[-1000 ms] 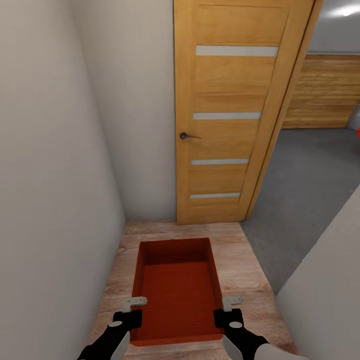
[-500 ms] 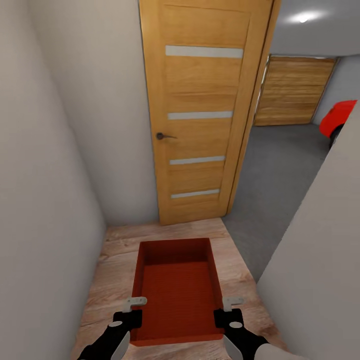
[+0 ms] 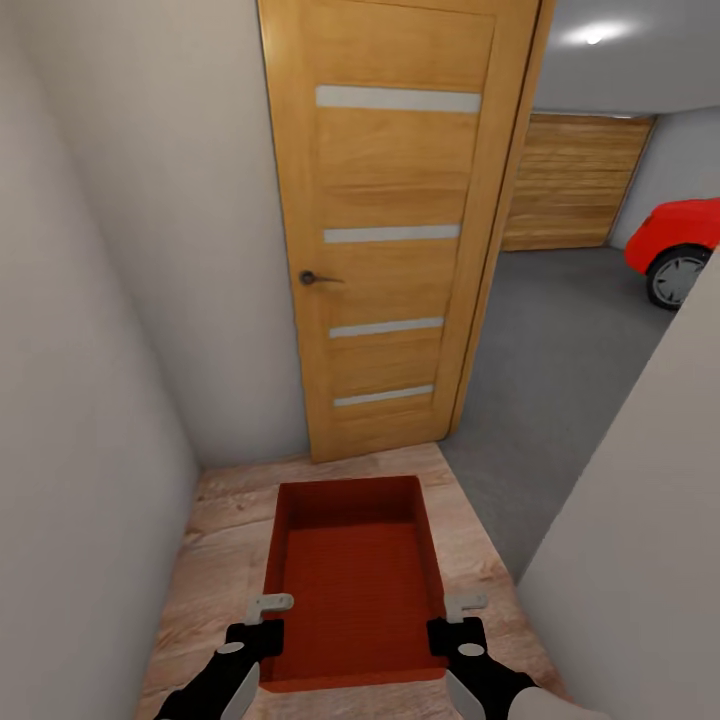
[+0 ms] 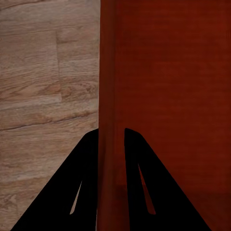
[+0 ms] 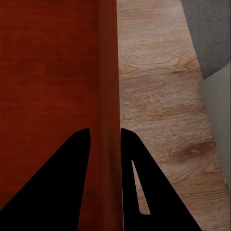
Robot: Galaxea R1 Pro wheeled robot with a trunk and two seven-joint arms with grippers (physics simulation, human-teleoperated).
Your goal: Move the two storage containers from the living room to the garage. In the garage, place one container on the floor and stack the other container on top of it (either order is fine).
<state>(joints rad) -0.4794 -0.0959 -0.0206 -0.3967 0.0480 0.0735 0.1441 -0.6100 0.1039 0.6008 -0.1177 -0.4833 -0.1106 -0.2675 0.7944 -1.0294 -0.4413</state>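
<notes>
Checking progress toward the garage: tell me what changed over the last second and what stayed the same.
The camera swung right with the robot: the wooden door slid left in the head view, and the garage opening widened, bringing the red car and more grey floor into sight. The storage container stayed put relative to the arms, with the left gripper and right gripper still clamped on its side walls.

the left gripper (image 4: 111, 144) has two black fingers (image 4: 82, 183), one on each side of the thin side wall of the storage container (image 4: 168, 86). the fingers pinch that wall. one finger is outside the bin and the other is inside it. the bin is dark orange-red. beside the bin there is a light wood-plank floor (image 4: 45, 82) with brown lines.
</notes>
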